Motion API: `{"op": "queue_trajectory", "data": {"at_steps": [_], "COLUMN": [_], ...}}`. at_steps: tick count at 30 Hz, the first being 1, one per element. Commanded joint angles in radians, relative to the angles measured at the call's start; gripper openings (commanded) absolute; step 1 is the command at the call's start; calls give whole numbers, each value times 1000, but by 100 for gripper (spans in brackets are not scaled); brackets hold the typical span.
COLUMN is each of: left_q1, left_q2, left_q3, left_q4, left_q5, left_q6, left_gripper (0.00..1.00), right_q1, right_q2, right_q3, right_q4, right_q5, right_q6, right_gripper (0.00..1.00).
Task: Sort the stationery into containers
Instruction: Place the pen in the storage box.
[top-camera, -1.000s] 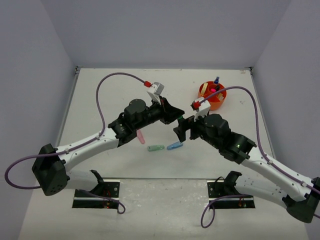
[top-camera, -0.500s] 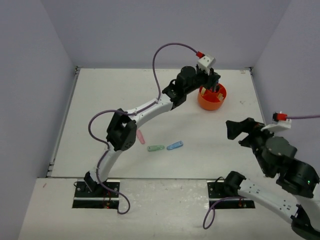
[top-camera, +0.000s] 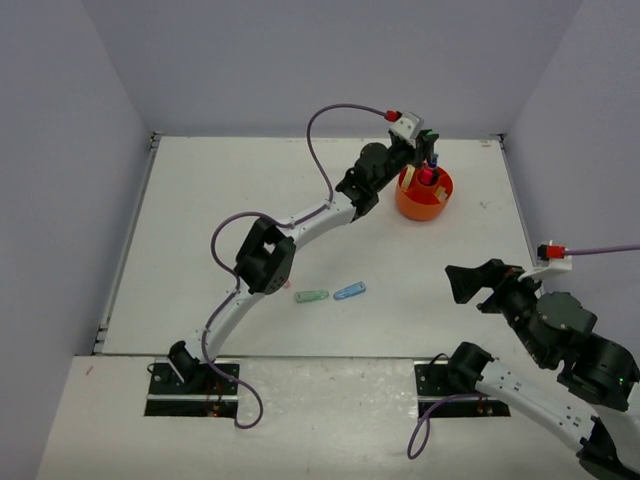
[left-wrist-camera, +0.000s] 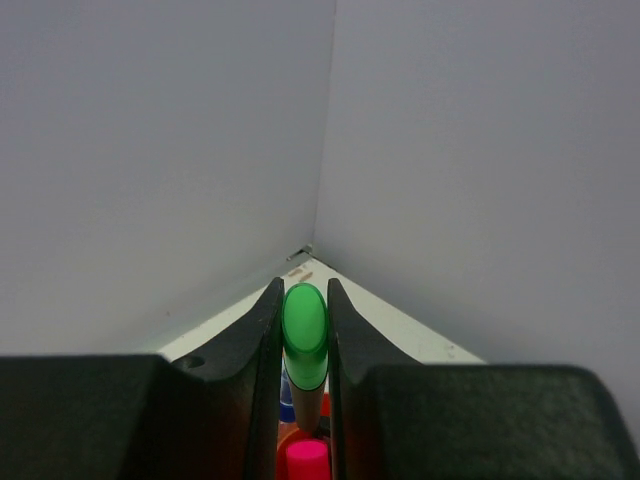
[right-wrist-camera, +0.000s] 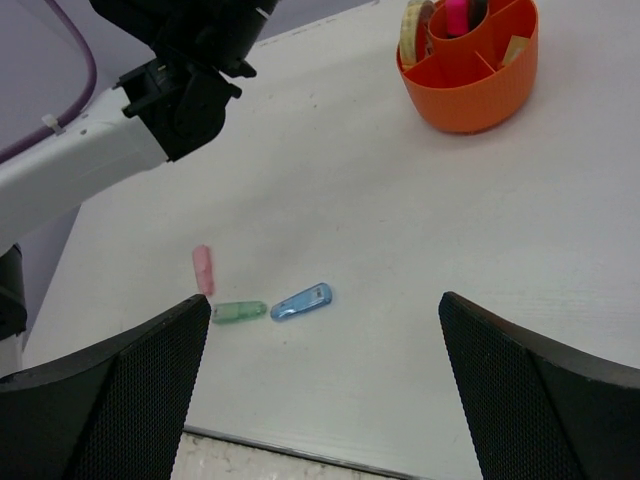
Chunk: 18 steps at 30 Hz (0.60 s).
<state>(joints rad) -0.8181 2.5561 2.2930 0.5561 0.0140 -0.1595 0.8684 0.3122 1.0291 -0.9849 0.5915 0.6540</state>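
My left gripper (top-camera: 428, 150) hangs over the round orange tub (top-camera: 415, 208) at the far right of the table, shut on a green highlighter (left-wrist-camera: 305, 335) that stands upright between the fingers. Below it in the left wrist view are a pink highlighter (left-wrist-camera: 306, 460) and a blue one in the tub. My right gripper (top-camera: 462, 283) is open and empty, drawn back near the right front. On the table lie a pale green clip (right-wrist-camera: 239, 311), a blue clip (right-wrist-camera: 302, 301) and a pink eraser (right-wrist-camera: 203, 269).
The tub (right-wrist-camera: 470, 100) has inner dividers and holds a beige tape ring (right-wrist-camera: 411, 25), the pink highlighter (right-wrist-camera: 456, 12) and a beige eraser (right-wrist-camera: 517, 48). The left arm stretches diagonally across the table's middle. Grey walls enclose the table just behind the tub.
The left arm has swung from the table's centre out to the tub, carrying the green highlighter. The right arm has pulled back to the near right and its jaws have stayed open.
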Motion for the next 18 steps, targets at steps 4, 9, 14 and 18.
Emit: {"op": "queue_trajectory", "data": {"at_steps": [4, 9, 14, 18], "left_q1": [29, 37, 37, 34], "left_q2": [92, 113, 105, 92], "left_q3": [121, 61, 19, -4], "left_q4": [100, 122, 135, 142], "left_q5": [-34, -19, 40, 59], "left_q6": [-22, -46, -82, -98], "left_gripper": [0, 0, 0, 0], "right_q1": [1, 1, 1, 2], "right_q2": [1, -18, -17, -2], "right_q3": [-25, -27, -30, -30], "right_q4": [34, 46, 46, 50], "right_q5": [-49, -56, -50, -55], "right_q6": [-27, -36, -41, -45], "right_gripper": [99, 99, 99, 99]}}
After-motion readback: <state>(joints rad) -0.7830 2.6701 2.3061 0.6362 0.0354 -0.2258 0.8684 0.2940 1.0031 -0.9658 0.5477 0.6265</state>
